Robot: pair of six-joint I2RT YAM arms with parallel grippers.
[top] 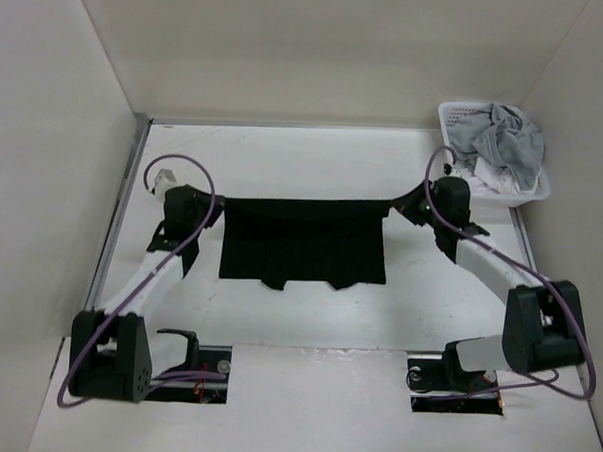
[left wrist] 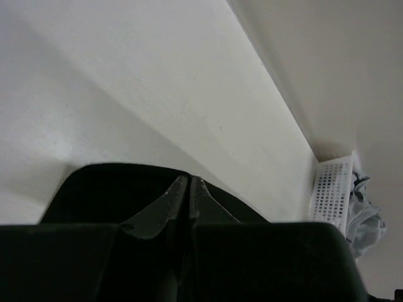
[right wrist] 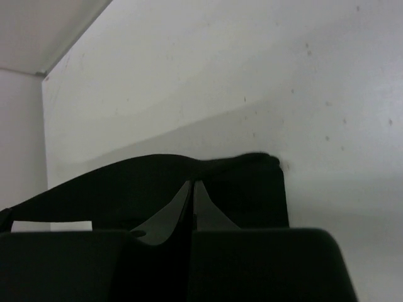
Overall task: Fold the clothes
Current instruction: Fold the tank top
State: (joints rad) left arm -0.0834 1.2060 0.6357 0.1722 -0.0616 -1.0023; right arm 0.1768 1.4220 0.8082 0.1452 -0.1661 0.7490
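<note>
Your left gripper [left wrist: 189,182] and right gripper [right wrist: 192,184] each pinch a top corner of the black garment [top: 303,248], its edge taut above the worktop [top: 304,161].

Basket [top: 454,115]: white, perforated, at far right corner of table.
Grey garment [top: 507,140]: crumpled, heaped in basket, above rim.
White cloth [top: 496,180]: beneath grey garment, in basket.
Table [top: 305,156]: white.

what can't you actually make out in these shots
Top view: the left wrist and right wrist hide where the jaws meet the black garment.
Wrist views: the dark housing fills the lower frame, covering most of the garment.
Top view: the grey garment covers what else lies in the basket.
</note>
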